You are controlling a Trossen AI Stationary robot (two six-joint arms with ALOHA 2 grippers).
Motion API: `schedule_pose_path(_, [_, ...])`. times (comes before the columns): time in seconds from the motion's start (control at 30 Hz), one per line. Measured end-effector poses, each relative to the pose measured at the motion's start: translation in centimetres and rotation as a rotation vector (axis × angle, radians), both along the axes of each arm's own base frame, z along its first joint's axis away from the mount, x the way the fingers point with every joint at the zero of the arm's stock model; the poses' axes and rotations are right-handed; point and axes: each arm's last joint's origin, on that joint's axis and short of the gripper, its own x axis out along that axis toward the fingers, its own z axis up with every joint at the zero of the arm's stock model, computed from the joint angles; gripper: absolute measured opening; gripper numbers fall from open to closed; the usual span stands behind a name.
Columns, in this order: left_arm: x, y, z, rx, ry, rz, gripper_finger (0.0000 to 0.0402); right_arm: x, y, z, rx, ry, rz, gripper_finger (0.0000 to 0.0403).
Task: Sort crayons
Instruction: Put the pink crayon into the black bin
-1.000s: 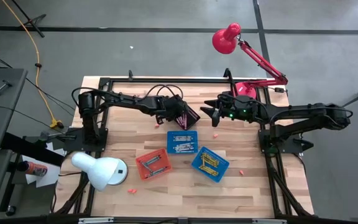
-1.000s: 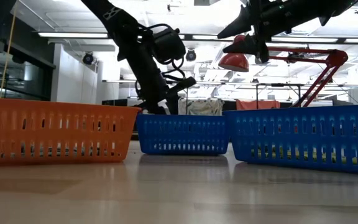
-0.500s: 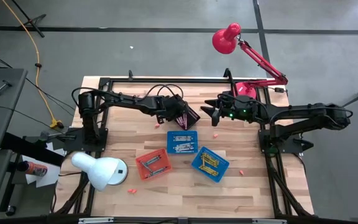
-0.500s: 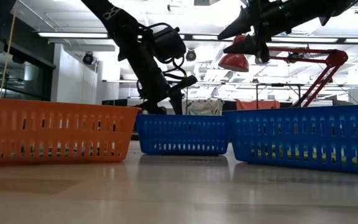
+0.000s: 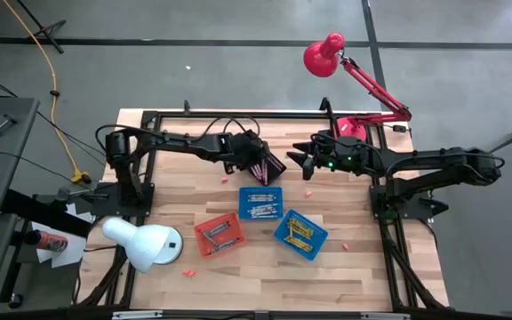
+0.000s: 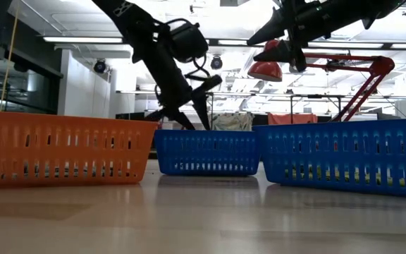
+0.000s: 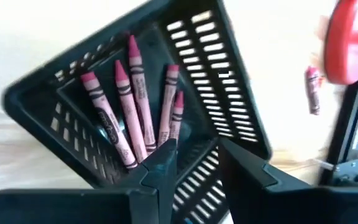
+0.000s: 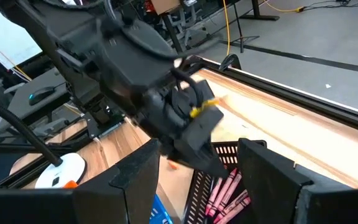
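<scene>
My left gripper (image 5: 258,166) is at a tilted black basket (image 5: 272,164), part open, the basket's rim still between its fingers (image 7: 164,163). Several pink crayons (image 7: 133,111) lie side by side in that basket's bottom. The right gripper (image 5: 299,162) hovers open just right of the basket, facing it; its wrist view shows the pink crayons (image 8: 226,189) under the left arm's head. Two blue baskets (image 5: 260,203) (image 5: 300,234) and an orange basket (image 5: 219,235) hold more crayons. Loose crayons (image 5: 308,191) lie on the wood by the right gripper, at the right (image 5: 345,242) and near the front (image 5: 188,271).
A white lamp (image 5: 145,244) stands at the table's front left. A red lamp (image 5: 325,53) reaches over the back right, its base (image 5: 354,129) behind the right arm. The low view shows the orange basket (image 6: 62,152) and both blue baskets (image 6: 206,152) in a row.
The left gripper's fingers have spread apart and it has lifted slightly at the black basket's rim. The right arm has stayed still.
</scene>
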Motion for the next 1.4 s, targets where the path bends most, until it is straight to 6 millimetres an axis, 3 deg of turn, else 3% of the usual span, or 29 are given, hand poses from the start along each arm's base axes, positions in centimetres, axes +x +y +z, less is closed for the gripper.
schedule_pose_path(0.5, [-1.7, -0.3, 5.7, 0.117, -0.12, -0.037, 0.0107, 0.0, 0.0, -0.1, 0.002, 0.016, -0.001, 0.021])
schedule_pose_path(0.97, [-5.0, -1.7, 12.1, 0.32, -0.228, -0.122, 0.0108, 0.0, 0.0, -0.1, 0.021, 0.006, -0.012, 0.021])
schedule_pose_path(1.17, [-6.8, -4.0, 15.3, 0.578, -0.241, -0.39, 0.0105, 0.0, 0.0, -0.1, 0.027, 0.003, -0.014, 0.021])
schedule_pose_path(1.4, [-9.7, -6.6, 18.9, 0.866, -0.263, -0.566, 0.0104, 0.0, 0.0, -0.1, 0.03, 0.0, -0.015, 0.021])
